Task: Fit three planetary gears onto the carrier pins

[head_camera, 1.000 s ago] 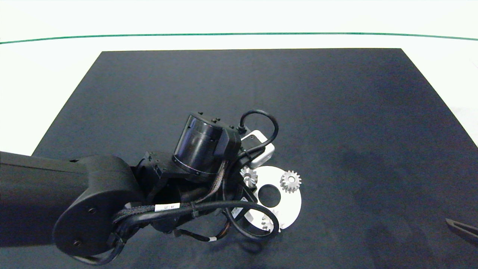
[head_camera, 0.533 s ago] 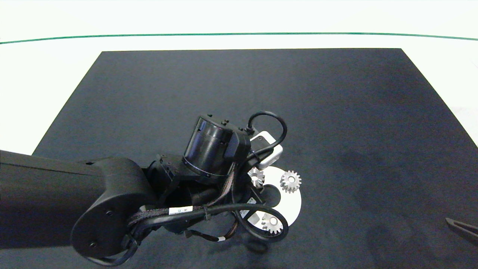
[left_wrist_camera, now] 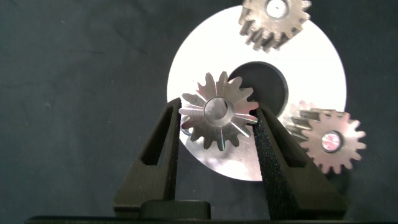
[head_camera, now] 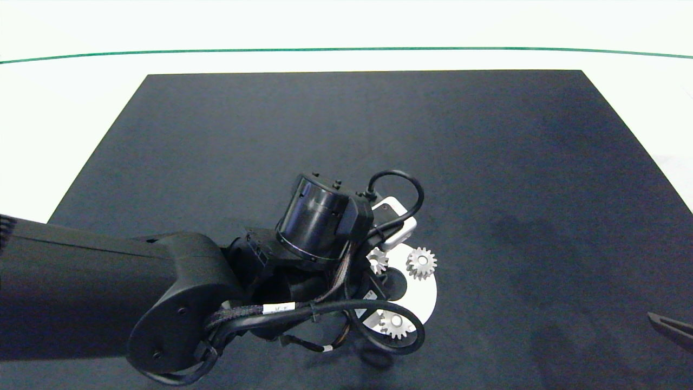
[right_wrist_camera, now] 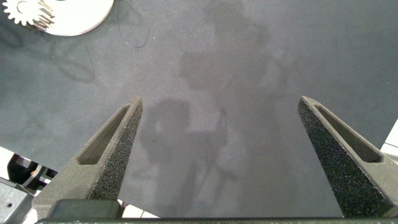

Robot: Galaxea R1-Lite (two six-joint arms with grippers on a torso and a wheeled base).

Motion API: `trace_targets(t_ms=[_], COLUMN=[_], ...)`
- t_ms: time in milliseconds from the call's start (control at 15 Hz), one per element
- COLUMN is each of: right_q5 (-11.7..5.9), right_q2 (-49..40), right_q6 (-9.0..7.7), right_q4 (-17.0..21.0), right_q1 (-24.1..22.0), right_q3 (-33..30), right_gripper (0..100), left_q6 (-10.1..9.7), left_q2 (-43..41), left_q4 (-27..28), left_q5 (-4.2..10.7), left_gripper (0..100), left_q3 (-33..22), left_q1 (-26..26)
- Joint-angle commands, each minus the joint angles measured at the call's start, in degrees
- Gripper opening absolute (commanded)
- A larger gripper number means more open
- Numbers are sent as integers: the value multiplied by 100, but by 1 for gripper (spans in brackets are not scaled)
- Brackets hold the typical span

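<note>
My left gripper is shut on a silver planetary gear, holding it by its teeth just above the white carrier disc, beside the disc's centre hole. Two other planetary gears sit on the disc with pale carrier pins showing in their holes. Whatever lies under the held gear is hidden by it. From above, the held gear hangs at the disc's left side, near the seated gears. My right gripper stands open over bare mat at the front right.
A black mat covers the work area on a white table. My left arm covers the mat's front left and part of the disc. A tip of the right gripper's finger pokes in at the right edge.
My left arm has moved to the right, carrying the held gear further in over the disc toward its centre hole. The right gripper has stayed put.
</note>
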Motion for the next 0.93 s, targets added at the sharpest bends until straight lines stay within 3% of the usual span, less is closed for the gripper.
trace_targets(t_ms=[67, 933], right_q5=[-21, 32], right_q2=[5, 5], right_q6=[-10, -10], right_q4=[18, 18], right_q1=[2, -6], right_q3=[-1, -1], right_gripper=[100, 100], left_q6=[28, 89], left_q2=[-40, -58], left_q4=[5, 5], left_q5=[9, 0], left_gripper=[16, 16], left_q3=[-41, 90], left_q1=[42, 227])
